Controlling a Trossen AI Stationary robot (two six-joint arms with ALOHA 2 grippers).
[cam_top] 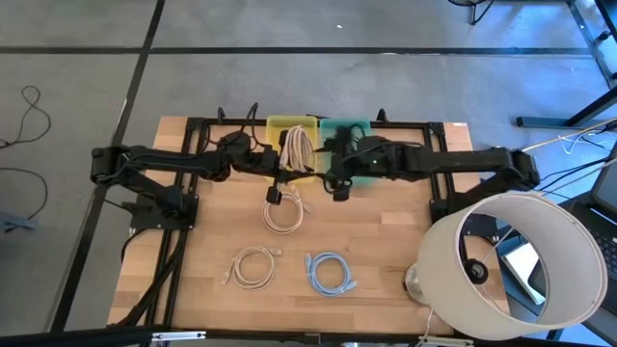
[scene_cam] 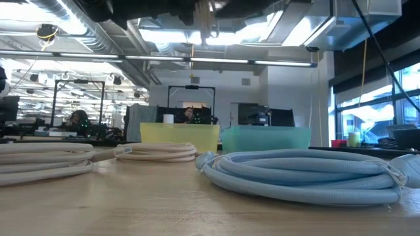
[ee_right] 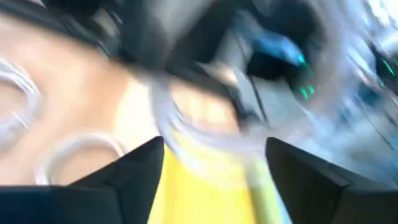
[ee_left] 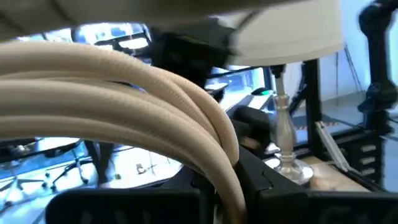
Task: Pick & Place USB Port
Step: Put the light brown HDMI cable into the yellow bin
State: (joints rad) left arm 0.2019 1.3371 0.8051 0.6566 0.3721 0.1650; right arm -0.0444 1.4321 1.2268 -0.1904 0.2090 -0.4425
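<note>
Left gripper (cam_top: 281, 164): over the yellow bin (cam_top: 286, 125), fingers clamped on a cream cable (cam_top: 298, 146) hanging above it. Right gripper (cam_top: 339, 185): beside the teal bin (cam_top: 344, 126); fingers apparently spread, view blurred. On table (cam_top: 386, 251): two cream coils (cam_top: 282, 214), (cam_top: 254, 266), blue coil (cam_top: 330, 273), lamp (cam_top: 516, 255).

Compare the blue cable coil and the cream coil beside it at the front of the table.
The blue cable coil is light blue; the cream coil is off-white. In the high view the blue one lies nearer the lamp on the right, the cream one to its left. The blue coil looks slightly elongated, the cream one rounder. Both lie flat on the wooden table, wound in loops, clear of either end effector.
</note>
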